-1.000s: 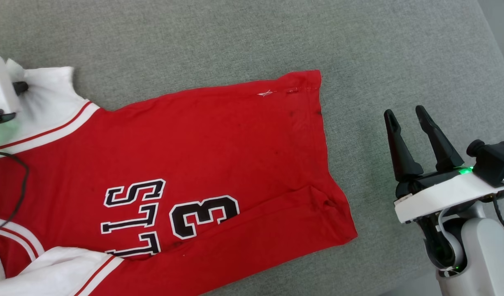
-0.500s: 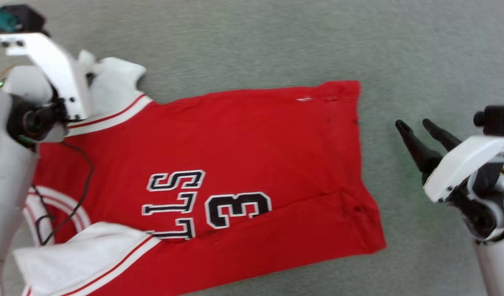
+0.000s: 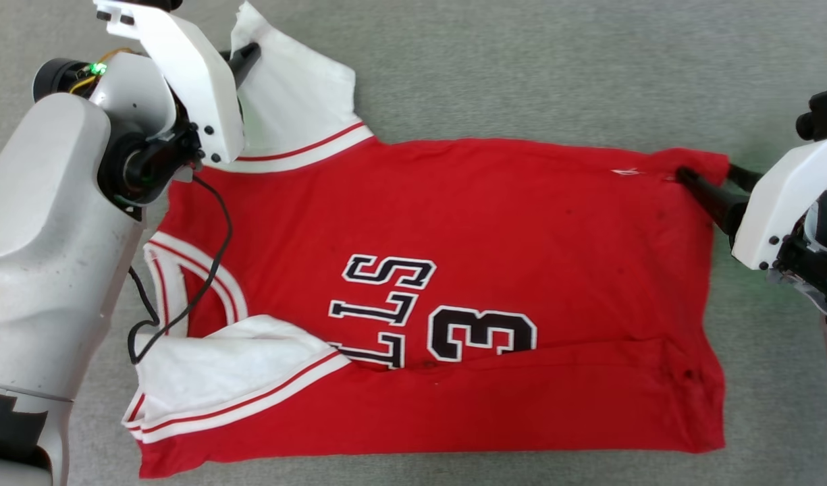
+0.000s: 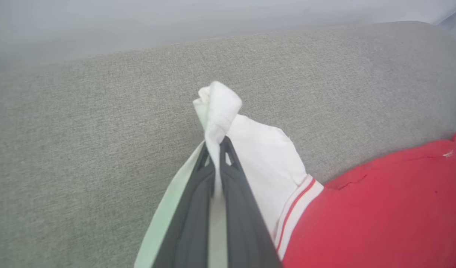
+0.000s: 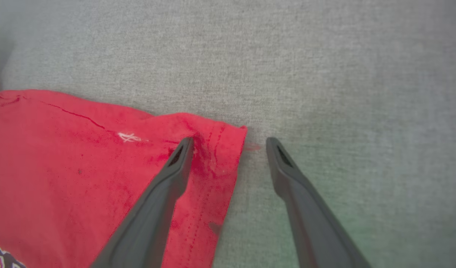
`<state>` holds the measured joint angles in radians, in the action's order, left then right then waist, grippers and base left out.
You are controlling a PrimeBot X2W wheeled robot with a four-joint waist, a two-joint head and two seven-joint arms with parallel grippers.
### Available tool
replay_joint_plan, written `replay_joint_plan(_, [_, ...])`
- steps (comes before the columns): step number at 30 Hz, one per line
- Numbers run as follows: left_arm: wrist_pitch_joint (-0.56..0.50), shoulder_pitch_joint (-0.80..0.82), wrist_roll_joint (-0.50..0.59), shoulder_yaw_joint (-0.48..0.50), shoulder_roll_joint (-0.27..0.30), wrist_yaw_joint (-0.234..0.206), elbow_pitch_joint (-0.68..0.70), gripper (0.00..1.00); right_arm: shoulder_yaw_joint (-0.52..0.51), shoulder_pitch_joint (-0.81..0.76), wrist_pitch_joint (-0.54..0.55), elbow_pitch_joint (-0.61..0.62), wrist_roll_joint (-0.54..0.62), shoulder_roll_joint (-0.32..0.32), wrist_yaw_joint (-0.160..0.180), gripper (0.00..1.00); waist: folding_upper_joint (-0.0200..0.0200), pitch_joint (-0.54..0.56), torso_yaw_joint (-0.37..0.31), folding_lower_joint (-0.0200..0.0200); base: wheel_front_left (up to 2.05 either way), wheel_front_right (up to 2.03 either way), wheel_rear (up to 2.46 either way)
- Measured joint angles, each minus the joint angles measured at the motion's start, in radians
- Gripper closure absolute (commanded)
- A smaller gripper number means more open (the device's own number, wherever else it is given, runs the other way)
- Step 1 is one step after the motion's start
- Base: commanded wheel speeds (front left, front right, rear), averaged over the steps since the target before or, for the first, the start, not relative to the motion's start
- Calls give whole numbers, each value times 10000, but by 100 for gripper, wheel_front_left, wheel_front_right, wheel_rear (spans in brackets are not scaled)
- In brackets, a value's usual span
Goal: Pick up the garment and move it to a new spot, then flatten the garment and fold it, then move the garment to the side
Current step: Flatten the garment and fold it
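We log left tool (image 4: 216, 145) clenched on white sleeve (image 4: 265, 156) of jersey (image 3: 494, 223); right tool (image 5: 229, 143) released, astride jersey's hem corner (image 5: 220, 141); we judge both ends get gripped to stretch it flat

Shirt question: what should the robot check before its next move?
1. The shirt lying flat: not ok, near sleeve folded over the letters.
2. Left gripper shut on the white sleeve: ok.
3. Right gripper open, one finger on the hem corner, one past it: ok.
4. Right gripper holding that corner: not ok, not closed yet.
5. Corner raised enough to pinch: cannot tell.
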<state>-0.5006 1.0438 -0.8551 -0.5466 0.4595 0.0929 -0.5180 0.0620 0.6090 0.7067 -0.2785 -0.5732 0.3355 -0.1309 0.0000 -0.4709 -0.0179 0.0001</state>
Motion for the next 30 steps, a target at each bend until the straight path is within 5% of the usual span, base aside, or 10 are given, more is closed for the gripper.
replay_joint_plan(4, [173, 11, -17, -46, -44, 69, 4, 100, 128, 254, 548, -330, -13, 125, 2, 0, 0, -112, 241, 0, 0, 0, 0])
replay_joint_plan(5, [240, 7, -35, -73, -58, 127, 12, 100, 153, 328, 767, -460, -86, 163, 2, 14, 0, -155, 355, -1, 0, 0, 0])
replay_joint_plan(6, [290, 3, -50, -79, -56, 130, 13, 100, 176, 391, 932, -518, -109, 190, 2, 62, 0, -169, 393, -1, 0, 0, 0])
replay_joint_plan(7, [303, -5, -88, -90, -52, 146, 23, 100, 245, 438, 1041, -535, -157, 242, 4, 90, 0, -174, 418, -1, 0, 0, 0])
replay_joint_plan(8, [359, -26, -98, -121, -48, 180, 38, 100, 318, 462, 1083, -558, -173, 268, 4, 100, 0, -167, 440, -1, 0, 0, 0])
replay_joint_plan(24, [1530, -1381, -460, 29, 313, 274, 376, 100, 537, 216, -236, -115, -27, 554, 0, 100, 0, 1123, 451, -1, 0, 0, 0])
replay_joint_plan(30, [2428, -3120, -631, 341, 654, -163, 1392, 100, 205, -1140, -734, 522, -188, 506, 0, 100, 0, 1892, 503, -1, 0, 0, 0])
